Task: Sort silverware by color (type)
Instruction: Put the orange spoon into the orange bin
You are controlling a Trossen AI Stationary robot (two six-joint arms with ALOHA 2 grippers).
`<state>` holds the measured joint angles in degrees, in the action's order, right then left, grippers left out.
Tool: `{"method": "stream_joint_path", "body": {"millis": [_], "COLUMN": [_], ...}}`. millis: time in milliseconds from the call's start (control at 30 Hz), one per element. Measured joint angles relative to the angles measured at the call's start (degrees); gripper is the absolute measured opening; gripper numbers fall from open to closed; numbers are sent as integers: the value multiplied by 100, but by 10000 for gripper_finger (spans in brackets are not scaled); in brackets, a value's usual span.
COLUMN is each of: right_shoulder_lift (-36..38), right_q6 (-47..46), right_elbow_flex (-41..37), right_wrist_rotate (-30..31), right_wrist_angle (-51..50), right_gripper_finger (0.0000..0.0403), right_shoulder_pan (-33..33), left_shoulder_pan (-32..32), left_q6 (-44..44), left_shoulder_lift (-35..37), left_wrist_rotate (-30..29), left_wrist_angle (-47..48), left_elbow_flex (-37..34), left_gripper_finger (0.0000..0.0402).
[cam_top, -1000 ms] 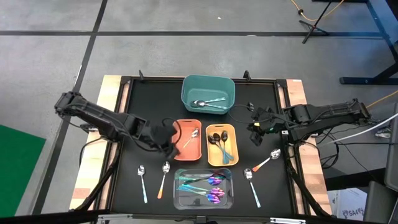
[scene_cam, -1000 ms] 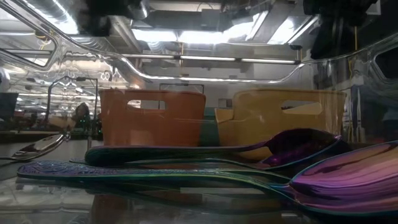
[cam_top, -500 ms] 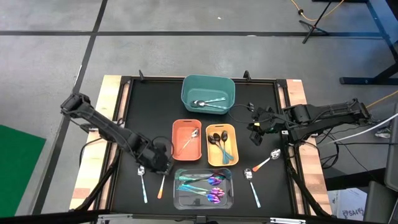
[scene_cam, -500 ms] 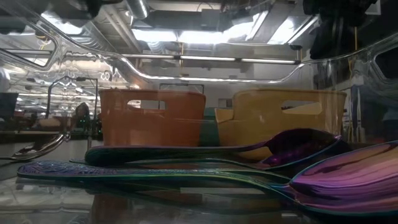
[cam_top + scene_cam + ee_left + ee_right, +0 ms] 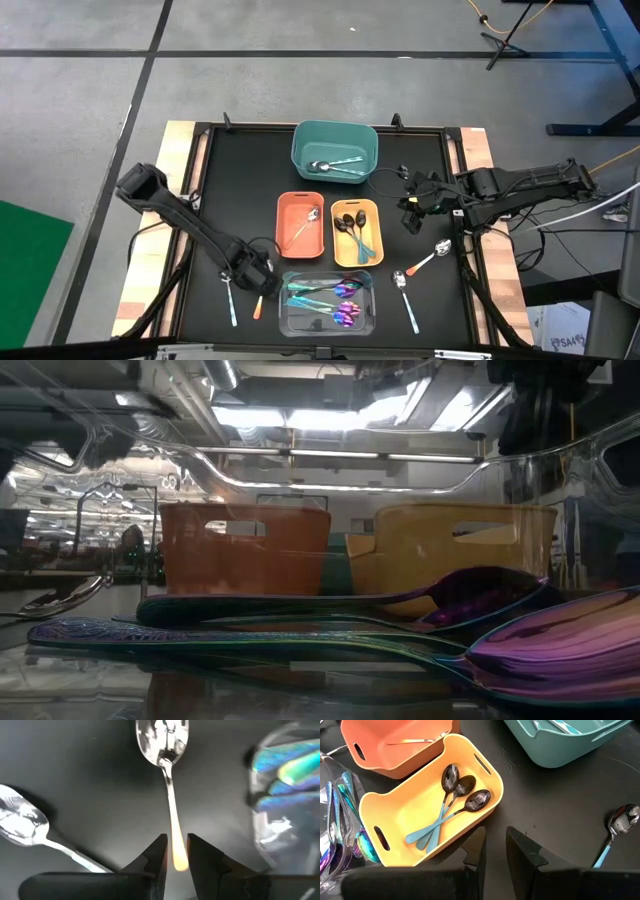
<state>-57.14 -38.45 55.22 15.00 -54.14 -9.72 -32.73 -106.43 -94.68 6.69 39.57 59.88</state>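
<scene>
A spoon with a silver bowl (image 5: 162, 737) and an orange handle lies on the black table, left of the clear bin (image 5: 330, 300). My left gripper (image 5: 252, 274) points down over it, open by a narrow gap (image 5: 177, 851), with a finger on each side of the handle. A teal-handled spoon (image 5: 231, 300) lies just left of it. Two more spoons (image 5: 428, 258) (image 5: 405, 298) lie at the near right. My right gripper (image 5: 410, 215) hangs open above the table, right of the yellow bin (image 5: 356, 232), with nothing between its fingers (image 5: 495, 837). My left gripper comes from above, fingers pointing down and standing across the spoon, one on each side of the orange handle's free end (image 5: 178, 862). The spoon lies flat on the table. The fingers (image 5: 152, 857) do not touch the handle.
The teal bin (image 5: 335, 150) at the far middle holds silver spoons. The orange bin (image 5: 300, 225) holds one spoon, the yellow bin black-headed spoons (image 5: 462, 787), and the clear bin iridescent utensils (image 5: 500, 650). Wooden rails edge the table left and right.
My left gripper has moved from beside the orange bin toward the table's near edge and down, rolling about its own axis. It now stands over the orange-handled spoon. The gap between its fingers has not changed. The spoons have not moved.
</scene>
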Motion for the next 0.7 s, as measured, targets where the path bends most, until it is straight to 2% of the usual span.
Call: {"method": "stream_joint_path", "body": {"millis": [233,467,700], "right_shoulder_lift": [0,0,0], "right_q6": [1,-1,0], "right_elbow_flex": [0,0,0], "right_wrist_rotate": [0,0,0], "right_wrist_angle": [-1,-1,-1], "right_gripper_finger": [65,65,65], "right_shoulder_pan": [-2,-1,0], "left_shoulder_pan": [-1,-1,0], "left_q6": [46,60,54], "left_shoulder_lift": [-373,-458,-458], "left_wrist_rotate": [-78,-699,-884], "left_wrist_angle": [-44,-139,-151], "left_elbow_flex": [5,9,2], "left_gripper_finger": [66,66,66]}}
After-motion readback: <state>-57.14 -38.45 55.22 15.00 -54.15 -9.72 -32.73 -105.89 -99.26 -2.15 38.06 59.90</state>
